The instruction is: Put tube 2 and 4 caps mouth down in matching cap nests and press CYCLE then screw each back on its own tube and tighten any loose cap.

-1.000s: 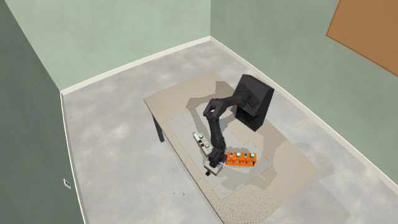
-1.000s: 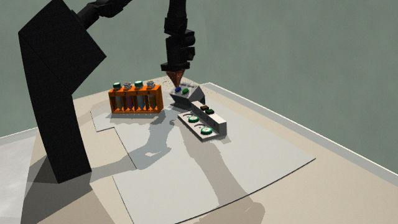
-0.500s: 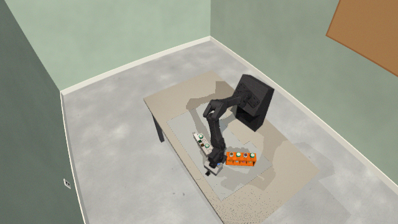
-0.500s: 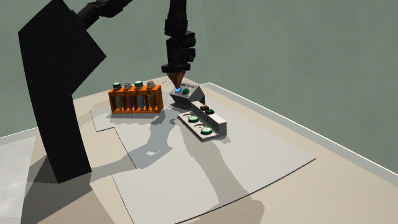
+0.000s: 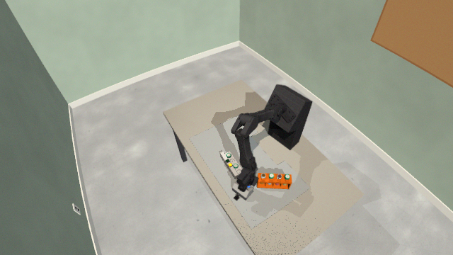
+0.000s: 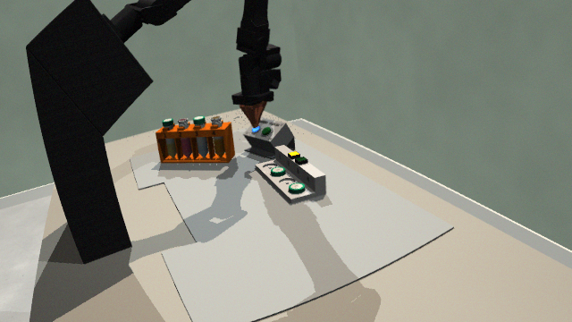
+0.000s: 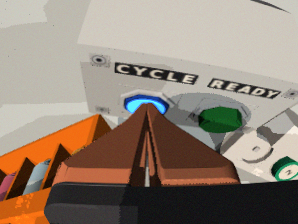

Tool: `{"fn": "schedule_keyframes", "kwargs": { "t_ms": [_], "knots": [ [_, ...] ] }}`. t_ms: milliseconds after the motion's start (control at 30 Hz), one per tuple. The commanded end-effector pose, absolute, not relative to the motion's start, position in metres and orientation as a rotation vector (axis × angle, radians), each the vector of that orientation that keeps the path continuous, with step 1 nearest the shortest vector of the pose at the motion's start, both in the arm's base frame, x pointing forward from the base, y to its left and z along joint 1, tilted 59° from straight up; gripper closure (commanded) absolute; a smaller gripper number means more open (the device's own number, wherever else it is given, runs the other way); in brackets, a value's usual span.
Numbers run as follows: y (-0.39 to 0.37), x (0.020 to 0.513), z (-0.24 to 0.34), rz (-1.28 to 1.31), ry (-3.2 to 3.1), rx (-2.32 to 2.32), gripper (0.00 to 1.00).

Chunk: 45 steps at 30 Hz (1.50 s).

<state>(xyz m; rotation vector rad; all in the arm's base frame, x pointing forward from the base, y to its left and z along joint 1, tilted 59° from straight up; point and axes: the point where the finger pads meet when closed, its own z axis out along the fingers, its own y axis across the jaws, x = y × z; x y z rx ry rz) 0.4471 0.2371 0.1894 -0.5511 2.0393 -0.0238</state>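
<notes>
My gripper point(image 6: 255, 126) point(image 7: 147, 112) is shut and empty, and its fingertips rest on the blue CYCLE key on the small desk point(image 6: 268, 136). The green READY key point(image 7: 221, 119) stands up just right of the fingers. On the console the amber lamp point(image 6: 293, 154) is lit and the green lamp point(image 6: 302, 159) is dark. The orange station DS point(image 6: 195, 142) holds four tubes. Tube 1 point(image 6: 168, 122) and tube 3 point(image 6: 199, 120) wear green caps. Tube 2 point(image 6: 182, 122) and tube 4 point(image 6: 216, 120) stand open. One green cap lies in cap nest 2 point(image 6: 278, 171) and one in cap nest 4 point(image 6: 297, 188).
The arm's tall black base point(image 6: 85, 125) stands at the left of the table. The station is close to the desk's left side and the cap tray point(image 6: 286, 179) close in front of the desk. A grey mat point(image 6: 268, 233) lies under all the fixtures.
</notes>
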Motion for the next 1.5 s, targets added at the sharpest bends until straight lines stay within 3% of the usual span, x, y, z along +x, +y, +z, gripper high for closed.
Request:
{"fn": "schedule_keyframes", "kwargs": {
  "t_ms": [0, 1467],
  "knots": [
    [0.239, 0.447, 0.192, -0.018, 2.034, -0.553, 1.00],
    [0.235, 0.432, 0.201, -0.017, 2.034, -0.553, 1.00]
  ]
}}
